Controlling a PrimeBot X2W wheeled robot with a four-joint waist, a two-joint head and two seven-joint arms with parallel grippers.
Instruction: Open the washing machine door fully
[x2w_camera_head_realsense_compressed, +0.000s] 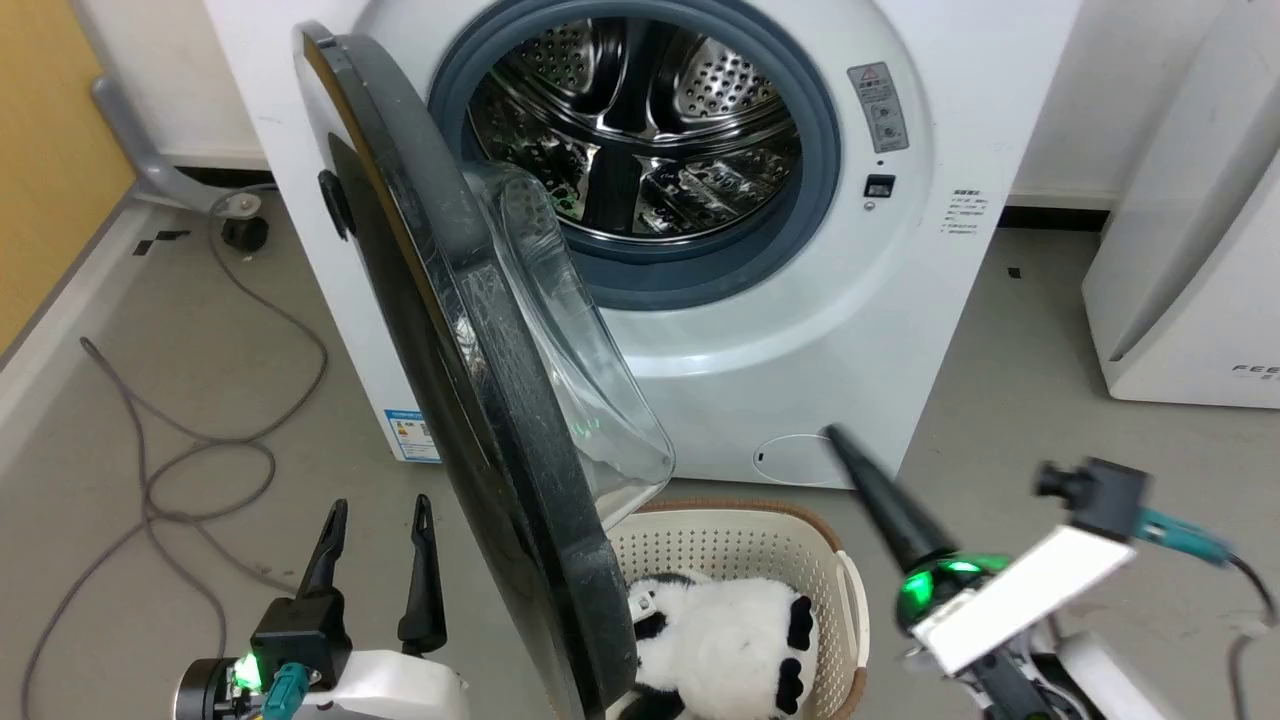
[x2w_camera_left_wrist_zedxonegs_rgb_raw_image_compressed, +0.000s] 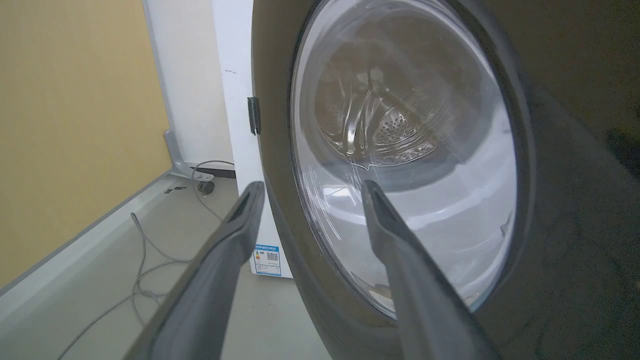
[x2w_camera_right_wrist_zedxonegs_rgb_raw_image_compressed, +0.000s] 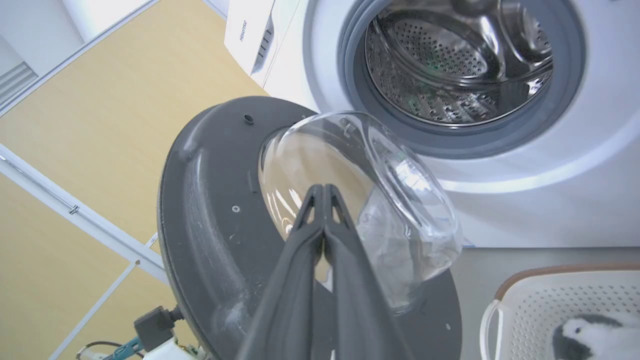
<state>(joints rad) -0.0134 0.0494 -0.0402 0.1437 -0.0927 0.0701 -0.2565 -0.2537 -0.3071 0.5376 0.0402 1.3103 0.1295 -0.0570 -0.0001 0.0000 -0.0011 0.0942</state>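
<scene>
The white washing machine stands straight ahead, its steel drum exposed inside the blue-grey gasket. The washing machine door is swung out on its left hinge, nearly edge-on to me, with the glass bowl facing right. My left gripper is open at the lower left, just outside the door's glossy black face and holding nothing. My right gripper is shut and empty, low on the right and apart from the door. Its fingertips point toward the door's dark grey inner rim and the bowl.
A white laundry basket holding a panda plush sits on the floor under the door's lower edge. A grey cable loops over the floor at left. A white FEELBIRD appliance stands right, and a yellow wall left.
</scene>
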